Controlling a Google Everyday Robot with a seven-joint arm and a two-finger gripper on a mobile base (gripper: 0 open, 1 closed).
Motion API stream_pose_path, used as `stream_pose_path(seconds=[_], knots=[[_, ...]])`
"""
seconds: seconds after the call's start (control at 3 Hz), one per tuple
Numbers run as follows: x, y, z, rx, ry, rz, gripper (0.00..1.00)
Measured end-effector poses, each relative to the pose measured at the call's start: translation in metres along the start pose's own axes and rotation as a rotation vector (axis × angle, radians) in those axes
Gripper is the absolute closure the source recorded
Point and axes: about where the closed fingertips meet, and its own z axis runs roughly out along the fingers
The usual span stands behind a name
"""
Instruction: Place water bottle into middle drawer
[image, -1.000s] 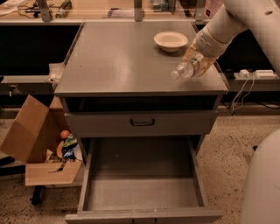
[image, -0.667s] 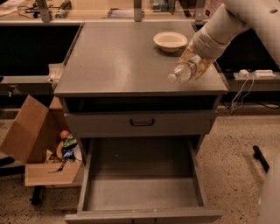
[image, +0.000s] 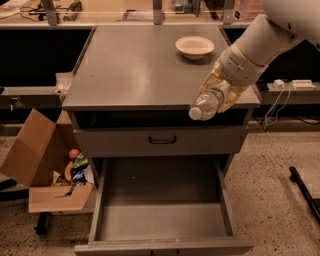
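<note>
The claw (image: 219, 94) is clamped round the body of the water bottle (image: 205, 104), which hangs tilted with its white cap lowest, just past the front edge of the table (image: 135, 65) near that edge's claw-side corner. The middle drawer (image: 162, 220) stands pulled out below the table, floor bare, but the bottle is not yet above it: directly beneath the table's edge sits the shut drawer front (image: 120, 142) with the black loop handle. The main risk, as I judge it, is letting go too soon. The bottle would strike that front or the table's lip, bounce, and roll off onto the floor instead of into the drawer. Being round and ribbed, it could also slip through the grip at this slant, and coming straight down would knock the claw against the table's corner. The arm needs to carry it further out from the table before lowering. Against the earlier frame, the bottle has left its place over the table top, nearer the bowl (image: 194, 47), and has moved forward until the cap overhangs the edge. The bowl has not moved.
</note>
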Motion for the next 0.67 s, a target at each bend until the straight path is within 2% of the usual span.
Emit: stream_pose_path(seconds=[0.33, 0.67], knots=[[-0.047, 0.02, 0.0246, -0.025, -0.121, 0.038, 1.0], [-0.047, 0.02, 0.0246, -0.025, -0.121, 0.038, 1.0]])
